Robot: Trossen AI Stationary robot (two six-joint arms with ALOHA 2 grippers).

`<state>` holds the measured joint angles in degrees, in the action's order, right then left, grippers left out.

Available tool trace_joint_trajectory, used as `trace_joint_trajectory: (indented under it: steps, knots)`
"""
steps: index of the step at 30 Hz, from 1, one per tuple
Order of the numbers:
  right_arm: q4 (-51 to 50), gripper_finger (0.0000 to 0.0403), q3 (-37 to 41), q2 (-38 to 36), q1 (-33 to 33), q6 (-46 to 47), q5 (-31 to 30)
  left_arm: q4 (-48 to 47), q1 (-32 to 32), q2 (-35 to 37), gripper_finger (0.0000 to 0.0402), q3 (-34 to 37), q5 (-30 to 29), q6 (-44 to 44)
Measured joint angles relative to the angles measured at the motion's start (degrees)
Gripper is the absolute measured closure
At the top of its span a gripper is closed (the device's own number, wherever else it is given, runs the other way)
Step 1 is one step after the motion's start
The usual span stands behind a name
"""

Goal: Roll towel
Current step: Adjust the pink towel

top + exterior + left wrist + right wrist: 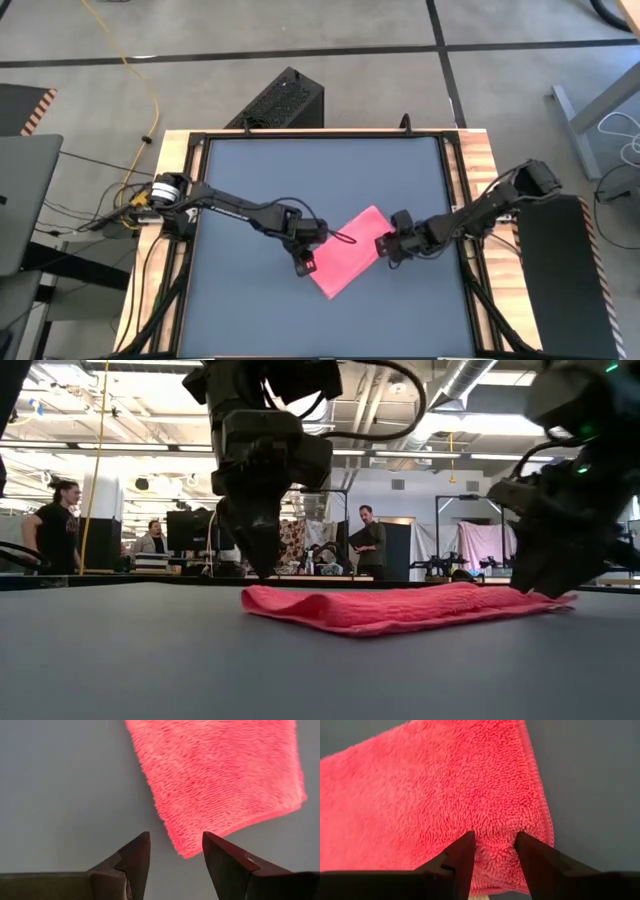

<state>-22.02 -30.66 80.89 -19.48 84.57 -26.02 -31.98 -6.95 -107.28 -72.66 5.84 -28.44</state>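
Note:
The pink towel lies flat on the dark grey tabletop, right of centre, as a slanted oblong; in the low view the towel looks several layers thick. My left gripper stands open over the towel's left corner, which shows just ahead of the gap between its fingers; it touches nothing. My right gripper is at the towel's right end, fingers apart and down on the cloth. My right gripper has both fingertips set down on the towel's top surface close to its hemmed edge, near a corner. The fingers come slanting down from the table's right. A small hump of cloth stands between them. The towel lies on the table.
A wooden frame borders the tabletop. A black box stands on the floor past the far edge. People stand in the room behind. Bare tabletop lies on the far and near sides of the towel.

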Motion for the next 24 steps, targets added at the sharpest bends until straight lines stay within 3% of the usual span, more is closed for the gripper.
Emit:
trace_joint_trajectory:
  steps: [18,24]
  knots:
    - [20.49,0.0228,0.25,0.19,17.19,-22.35,1.11,3.50,-0.31,-0.02,0.0232,0.00,-0.36,-2.38]
    - [20.59,0.0228,0.20,0.16,21.43,-24.90,7.68,3.35,-0.31,-0.02,0.0232,0.00,-0.58,-2.00]
